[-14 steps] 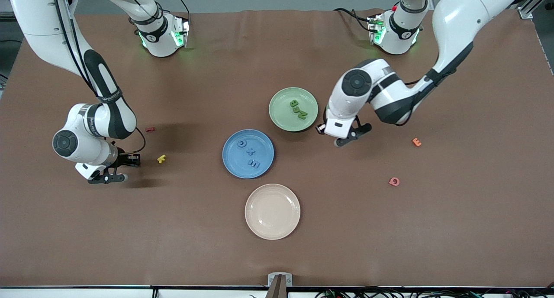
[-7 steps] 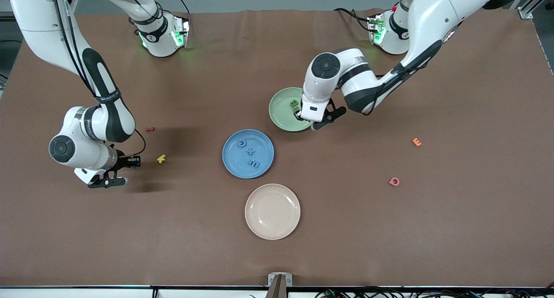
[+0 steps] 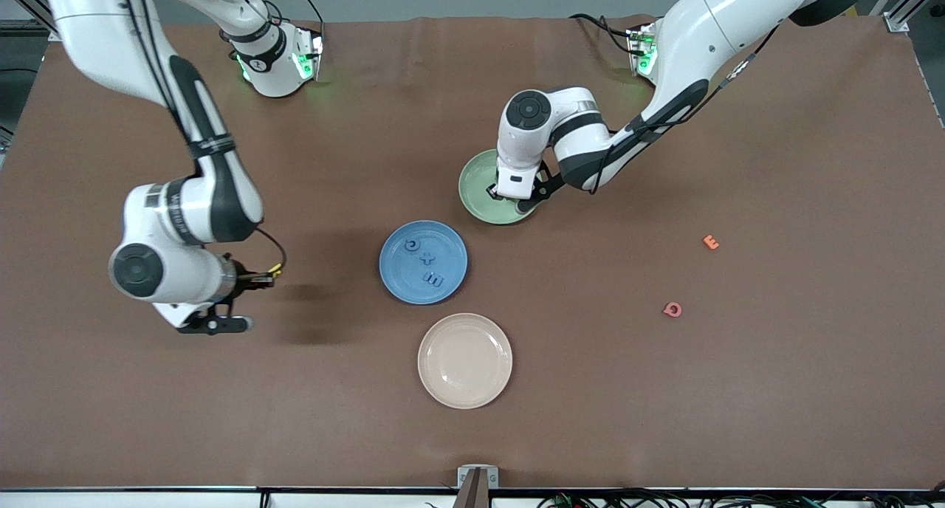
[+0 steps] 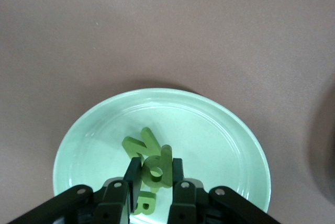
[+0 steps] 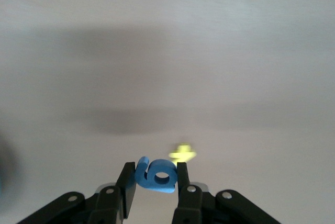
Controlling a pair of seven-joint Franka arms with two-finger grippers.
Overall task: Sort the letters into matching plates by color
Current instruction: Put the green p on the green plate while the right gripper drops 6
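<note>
Left pincer (image 4: 155, 182), gripping green letter (image 4: 157, 167), now over green plate (image 4: 94, 130).

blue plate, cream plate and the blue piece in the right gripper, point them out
blue plate (image 3: 395, 279): front view, bare rim.
cream plate (image 3: 464, 360): front view, bare centre.
blue piece (image 5: 155, 175): right wrist view, its face.

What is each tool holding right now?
Left tool: shut on a green letter over the green plate.
Right tool: shut on a blue letter.
</note>
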